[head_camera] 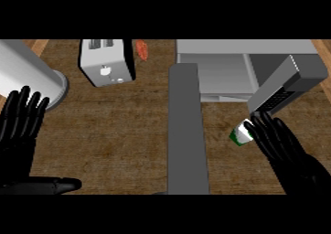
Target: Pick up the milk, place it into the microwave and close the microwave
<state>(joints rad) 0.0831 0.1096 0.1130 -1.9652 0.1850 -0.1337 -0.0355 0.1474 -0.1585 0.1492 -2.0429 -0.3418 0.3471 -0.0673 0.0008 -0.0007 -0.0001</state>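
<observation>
The milk [241, 134] is a small green and white carton on the wooden counter, just below the microwave [222, 68] at the upper right. The microwave's door [188, 132] stands open as a long grey slab running down the middle of the view. Its dark keypad panel [280, 97] faces the carton. My right hand [284, 145] comes in from the lower right with fingers straight. Its fingertips lie against the carton's right side and hide part of it. My left hand [18, 125] rests open at the left edge, fingers up.
A silver toaster [106, 63] stands at the top centre-left with a red-orange item [141, 49] beside it. A large grey cylinder [23, 68] sits at the upper left. The open door splits the counter [114, 137] between my hands.
</observation>
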